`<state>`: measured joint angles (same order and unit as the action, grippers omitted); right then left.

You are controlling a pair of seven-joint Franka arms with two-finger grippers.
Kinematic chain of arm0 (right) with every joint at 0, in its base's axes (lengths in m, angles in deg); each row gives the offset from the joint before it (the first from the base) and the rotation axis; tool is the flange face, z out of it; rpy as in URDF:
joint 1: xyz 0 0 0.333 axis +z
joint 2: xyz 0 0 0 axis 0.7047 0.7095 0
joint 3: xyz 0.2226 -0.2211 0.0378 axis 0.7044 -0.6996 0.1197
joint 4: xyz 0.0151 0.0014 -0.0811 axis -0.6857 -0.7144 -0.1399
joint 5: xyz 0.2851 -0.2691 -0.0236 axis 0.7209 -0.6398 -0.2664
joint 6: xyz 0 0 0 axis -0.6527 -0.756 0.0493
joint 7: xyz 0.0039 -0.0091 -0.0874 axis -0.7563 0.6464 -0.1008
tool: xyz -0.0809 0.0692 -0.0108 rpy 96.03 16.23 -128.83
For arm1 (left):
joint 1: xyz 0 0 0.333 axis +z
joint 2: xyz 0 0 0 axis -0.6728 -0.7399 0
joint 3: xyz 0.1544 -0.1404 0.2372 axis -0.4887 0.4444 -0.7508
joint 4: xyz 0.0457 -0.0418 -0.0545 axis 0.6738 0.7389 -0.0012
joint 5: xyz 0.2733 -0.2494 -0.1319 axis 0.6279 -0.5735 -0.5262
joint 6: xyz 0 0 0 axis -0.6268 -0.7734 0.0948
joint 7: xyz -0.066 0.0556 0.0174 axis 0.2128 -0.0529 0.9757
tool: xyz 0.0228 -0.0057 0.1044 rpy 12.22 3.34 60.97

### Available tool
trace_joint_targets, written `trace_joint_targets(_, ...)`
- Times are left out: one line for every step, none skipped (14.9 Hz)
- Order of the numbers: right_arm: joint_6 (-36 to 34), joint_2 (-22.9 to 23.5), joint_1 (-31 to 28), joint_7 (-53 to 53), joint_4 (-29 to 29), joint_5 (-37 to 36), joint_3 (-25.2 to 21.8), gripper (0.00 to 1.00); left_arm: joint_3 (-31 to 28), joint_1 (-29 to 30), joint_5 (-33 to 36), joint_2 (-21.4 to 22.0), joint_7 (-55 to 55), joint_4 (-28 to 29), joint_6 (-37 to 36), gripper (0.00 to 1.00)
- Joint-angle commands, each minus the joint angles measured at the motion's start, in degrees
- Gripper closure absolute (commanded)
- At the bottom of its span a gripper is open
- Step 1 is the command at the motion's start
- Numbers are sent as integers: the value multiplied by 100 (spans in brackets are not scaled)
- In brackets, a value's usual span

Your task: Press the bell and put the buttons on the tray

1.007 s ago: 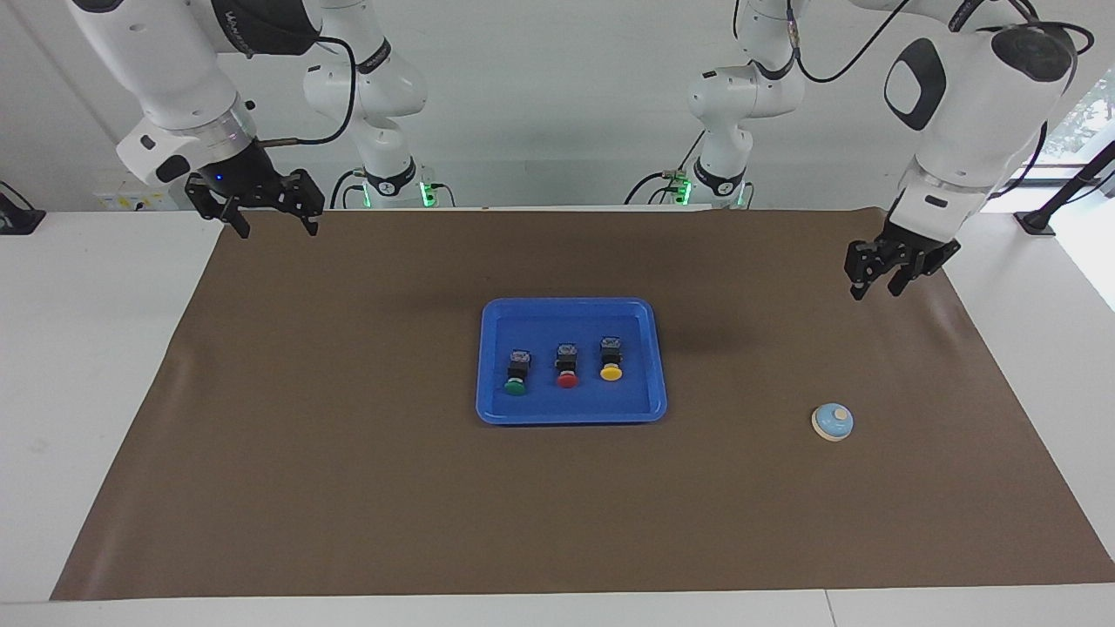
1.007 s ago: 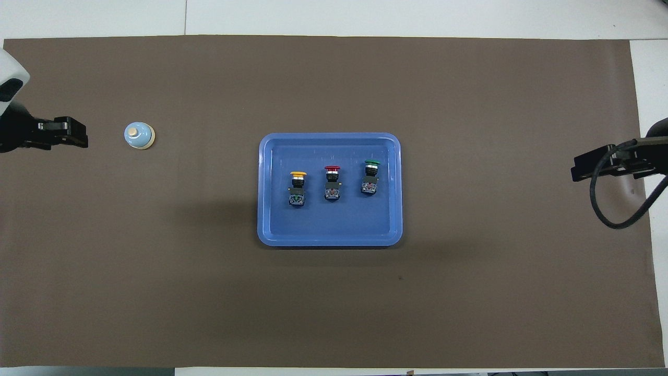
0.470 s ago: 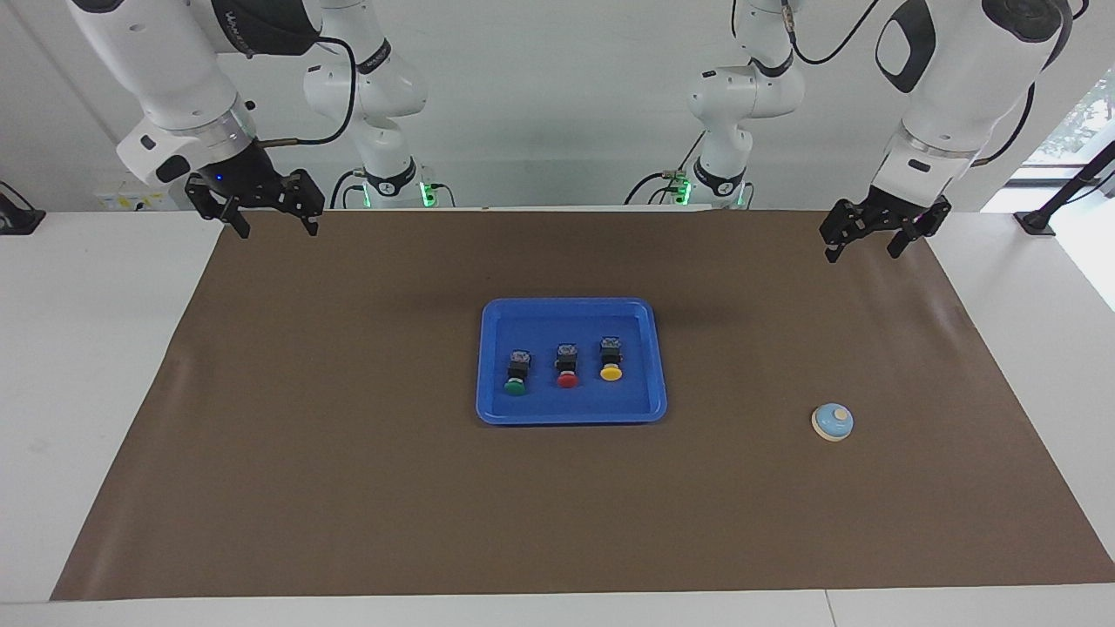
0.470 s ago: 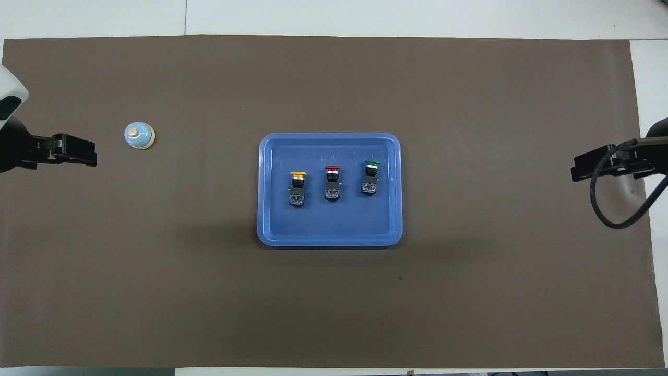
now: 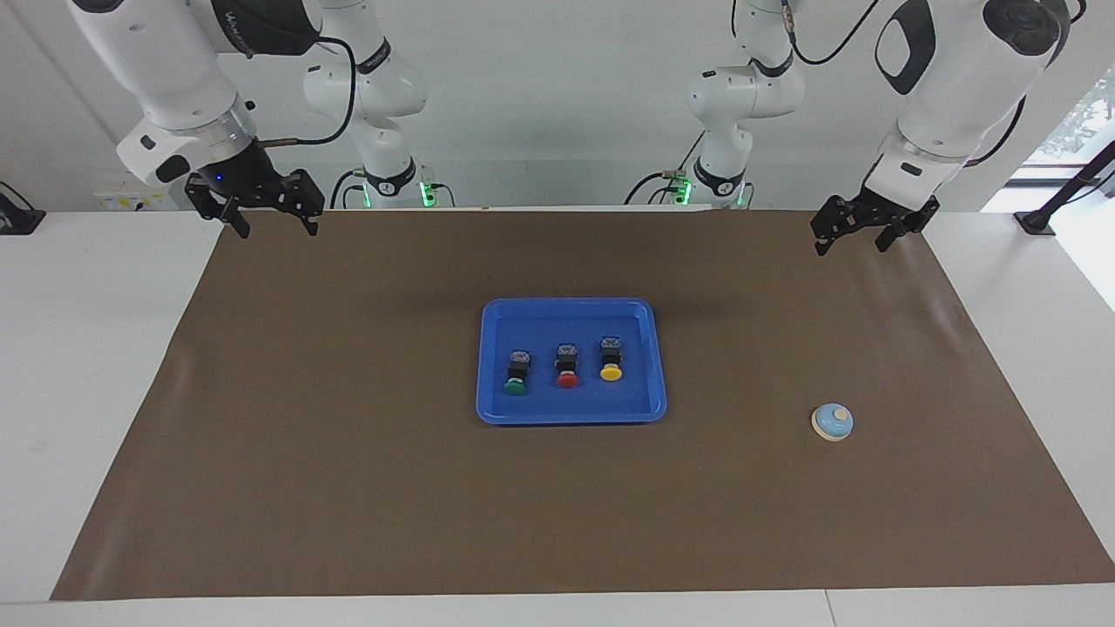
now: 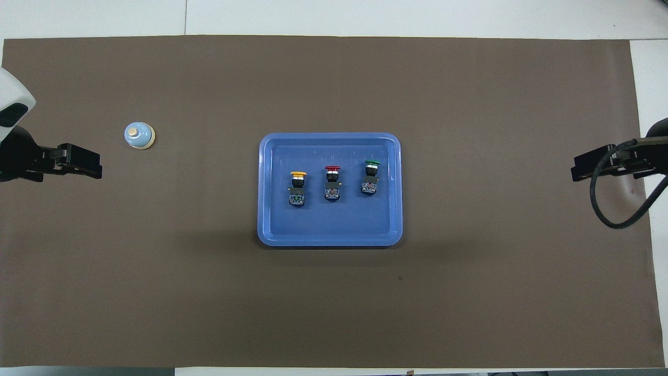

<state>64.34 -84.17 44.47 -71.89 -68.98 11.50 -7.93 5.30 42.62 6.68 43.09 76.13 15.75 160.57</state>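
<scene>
Both the left gripper [image 5: 852,237] and right gripper [image 5: 273,223] hang open and empty above a brown mat [image 5: 348,453] on a white table [image 5: 87,348].

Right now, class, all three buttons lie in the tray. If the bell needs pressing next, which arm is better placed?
Left. The bell sits at the left arm's end of the table, and the left gripper is raised over that end. The right gripper waits at the other end.

Two high, distant cameras face oppositely, sharing the tray [image 5: 571,414].
</scene>
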Motion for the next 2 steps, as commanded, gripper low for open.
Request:
trace_joint_targets(-17, -107, -81, -124, -102, 57, 18, 0, -22, -43, -124, 19, -62, -80, -207, 0)
trace_joint_targets(-17, -98, -81, -115, -102, 57, 18, 0, -31, -43, -150, 19, -62, -80, -208, 0)
